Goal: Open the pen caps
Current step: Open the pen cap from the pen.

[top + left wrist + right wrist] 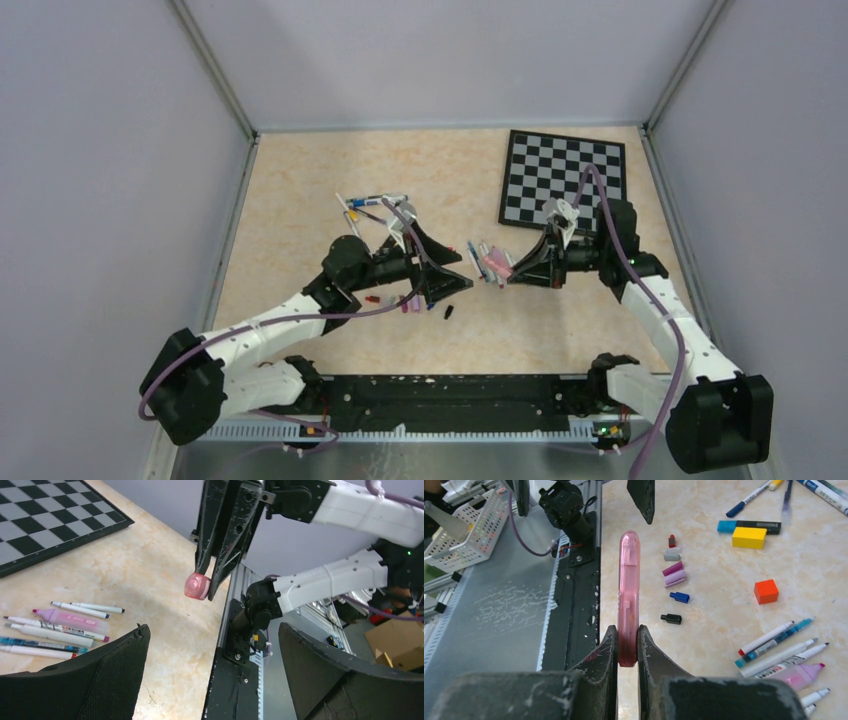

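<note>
Jaws of our right gripper (628,647) clamp a pink pen (629,610); our left gripper (214,630) gapes wide opposite its cap (629,545), which we should grip and pull next.

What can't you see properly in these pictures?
- Right wrist view: the bottom end of the pink plastic piece is hidden between the fingers of the right gripper, so cap or pen is unclear.
- Left wrist view: two pens run off the left edge.
- Top view: the loose caps beside the left gripper are too small to count.
</note>
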You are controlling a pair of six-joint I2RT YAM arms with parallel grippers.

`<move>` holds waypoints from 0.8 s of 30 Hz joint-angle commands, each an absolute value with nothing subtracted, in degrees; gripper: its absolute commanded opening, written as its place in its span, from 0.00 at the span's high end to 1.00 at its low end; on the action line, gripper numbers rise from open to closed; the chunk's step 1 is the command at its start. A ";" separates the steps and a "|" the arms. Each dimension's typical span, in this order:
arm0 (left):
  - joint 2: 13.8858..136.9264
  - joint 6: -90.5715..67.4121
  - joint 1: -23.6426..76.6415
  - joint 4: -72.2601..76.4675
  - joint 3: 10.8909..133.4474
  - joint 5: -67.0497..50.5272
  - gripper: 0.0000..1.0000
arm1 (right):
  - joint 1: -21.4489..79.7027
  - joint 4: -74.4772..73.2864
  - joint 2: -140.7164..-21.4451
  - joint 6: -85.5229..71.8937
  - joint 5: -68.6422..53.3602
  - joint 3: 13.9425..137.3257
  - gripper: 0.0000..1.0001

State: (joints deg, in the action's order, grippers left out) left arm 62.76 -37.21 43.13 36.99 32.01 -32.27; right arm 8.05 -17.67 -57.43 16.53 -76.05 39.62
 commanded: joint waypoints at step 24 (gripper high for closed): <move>76.81 -30.00 49.90 50.05 39.69 -33.58 0.50 | 9.91 -3.49 -59.23 7.07 -84.33 34.83 1.00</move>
